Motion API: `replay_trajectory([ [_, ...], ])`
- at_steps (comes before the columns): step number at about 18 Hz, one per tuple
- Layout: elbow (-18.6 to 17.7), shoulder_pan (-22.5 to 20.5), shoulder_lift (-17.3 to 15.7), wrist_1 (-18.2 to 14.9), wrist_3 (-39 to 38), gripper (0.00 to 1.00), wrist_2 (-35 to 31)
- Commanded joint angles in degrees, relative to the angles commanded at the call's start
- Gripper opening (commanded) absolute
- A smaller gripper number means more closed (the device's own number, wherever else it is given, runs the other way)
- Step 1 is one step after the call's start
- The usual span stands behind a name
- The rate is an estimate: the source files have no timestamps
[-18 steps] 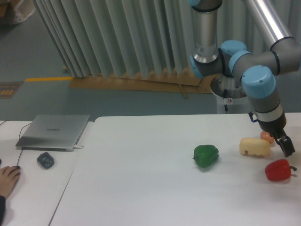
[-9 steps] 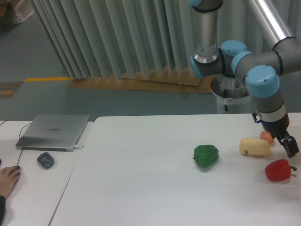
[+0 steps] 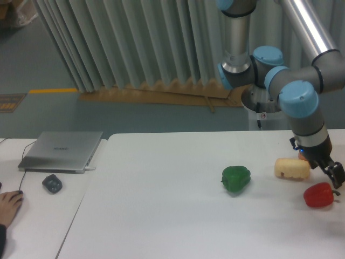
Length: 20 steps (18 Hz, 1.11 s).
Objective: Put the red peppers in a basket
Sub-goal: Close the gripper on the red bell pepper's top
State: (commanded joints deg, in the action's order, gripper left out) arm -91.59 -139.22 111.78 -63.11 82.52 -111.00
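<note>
Shifted rightward and slightly lower since the earlier frame, the dark two-finger tool [image 3: 335,177] now hangs just above the upper right of the glossy red bell pepper [image 3: 318,195], which lies on the white desk [image 3: 161,216] near its right edge. Whether the fingers are apart or together cannot be told. Landmark: the red pepper. Left of it sit a pale yellow blocky item [image 3: 292,168] and, farther left, a green bell pepper [image 3: 236,178]. Step in hand: approach for the grasp. Next move: centre over the pepper, descend, close. No basket is visible
</note>
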Motion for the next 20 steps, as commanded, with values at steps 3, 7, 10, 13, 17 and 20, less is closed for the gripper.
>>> replay_trajectory([
  [3, 0.4, 0.0, 1.0, -0.1, 3.2, 1.00, -1.0],
  [7, -0.1, 0.4, 1.6, -0.3, 3.6, 1.00, -2.4],
  [10, -1.0, 0.9, 1.9, -0.4, 3.6, 1.00, -5.2],
  [13, -1.1, 2.4, 3.5, -0.4, 3.3, 1.00, -8.0],
  [17, -1.0, 4.0, 5.3, -0.1, 1.5, 1.00, -9.5],
  [20, -0.8, 4.4, 6.3, 0.0, 0.1, 1.00, -9.7],
])
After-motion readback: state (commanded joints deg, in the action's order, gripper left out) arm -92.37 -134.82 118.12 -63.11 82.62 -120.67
